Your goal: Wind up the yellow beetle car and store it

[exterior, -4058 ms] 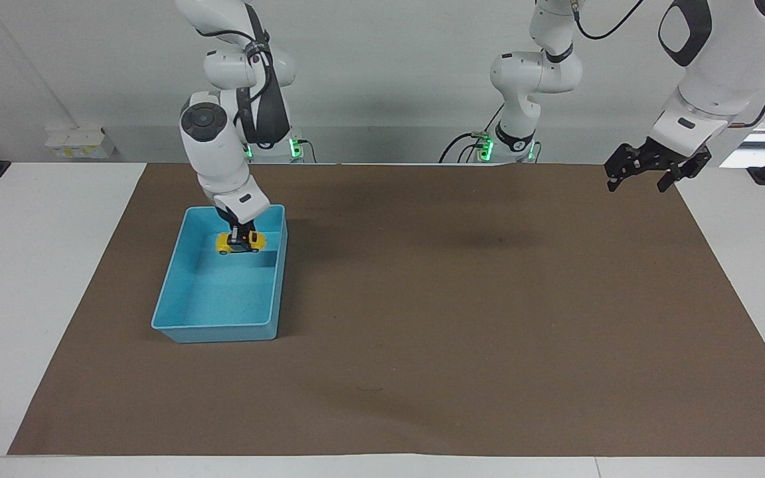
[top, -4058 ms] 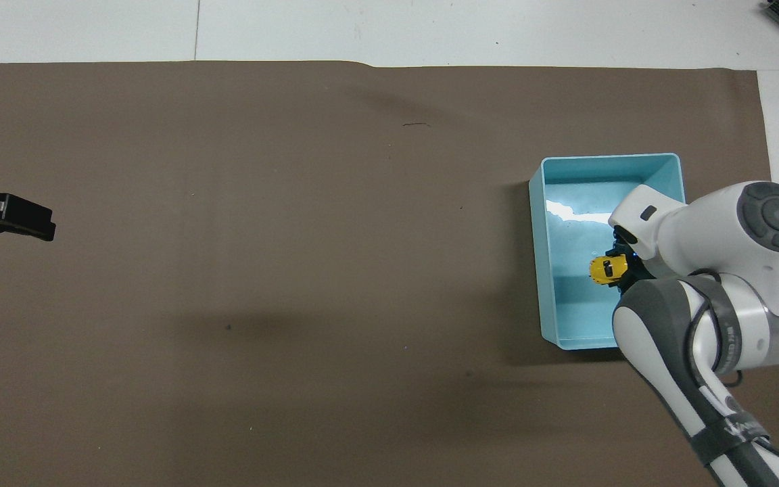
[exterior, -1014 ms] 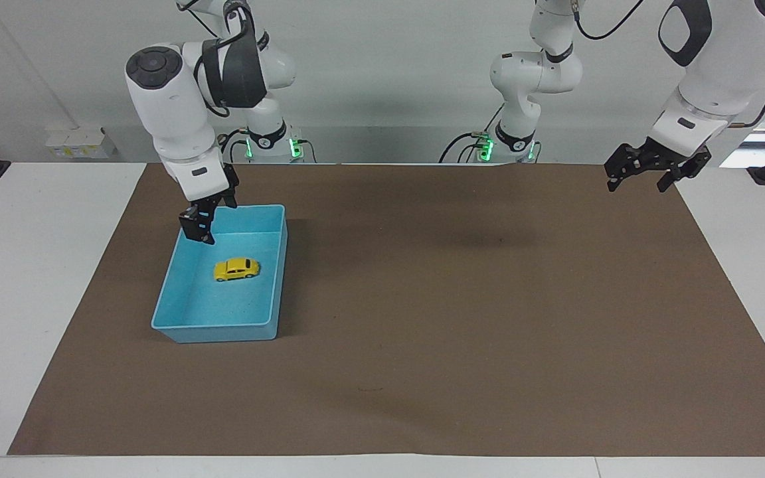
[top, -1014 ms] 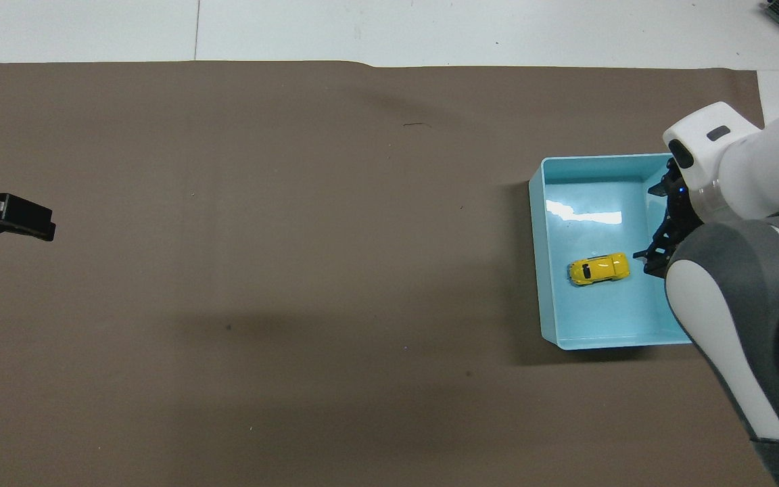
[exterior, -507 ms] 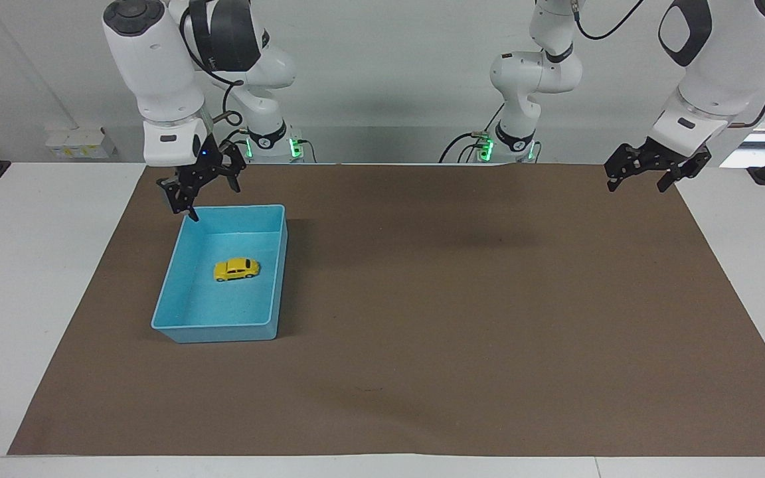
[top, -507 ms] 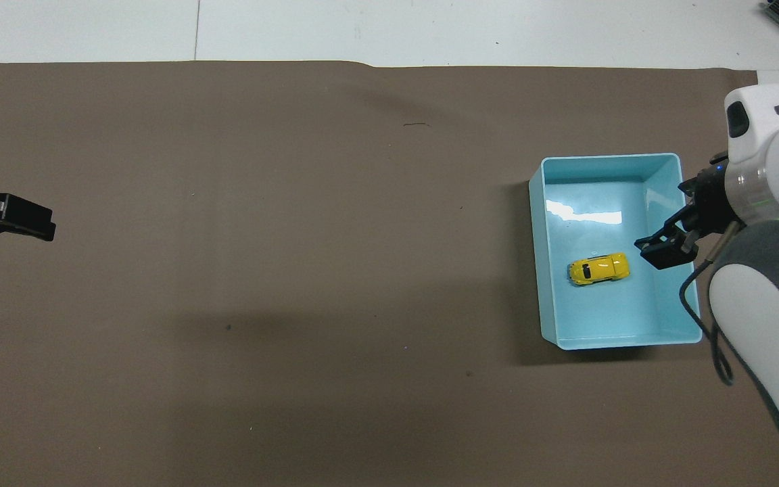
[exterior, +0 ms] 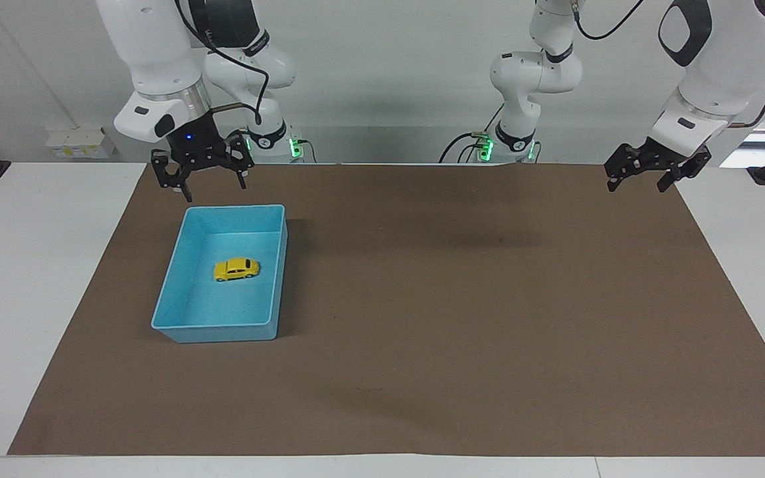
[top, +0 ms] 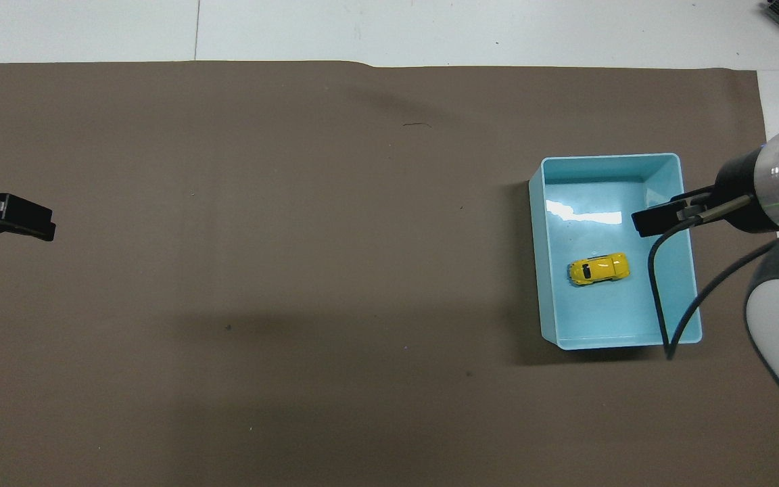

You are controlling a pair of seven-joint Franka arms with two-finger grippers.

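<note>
The right gripper [exterior: 210, 186] hangs in the air with its jaws spread wide and nothing between them. It sits high above the edge of the light-blue tray [exterior: 223, 330], and touches neither the tray nor the car. From overhead its black fingertip [top: 653, 220] overlaps the tray's wall toward the right arm's end of the table, but the facing view shows it raised well clear of the rim. A black cable [top: 660, 297] loops down from its wrist.

The left gripper [exterior: 645, 178] waits above the mat's side edge at the left arm's end of the table, about midway along it. Its jaws also stand apart and empty, and it touches nothing.

No brand, label or writing can be read on the car, the tray or the arms.

The yellow beetle car [exterior: 237, 269] stands on its wheels on the floor of the tray, roughly at its middle, free of every wall. Its long axis runs across the tray's short width, along the line between the two arms' ends of the table, only slightly skewed. Which end is the nose cannot be told. In the overhead view a dark window shows on the half of the body toward the left arm's end.
</note>
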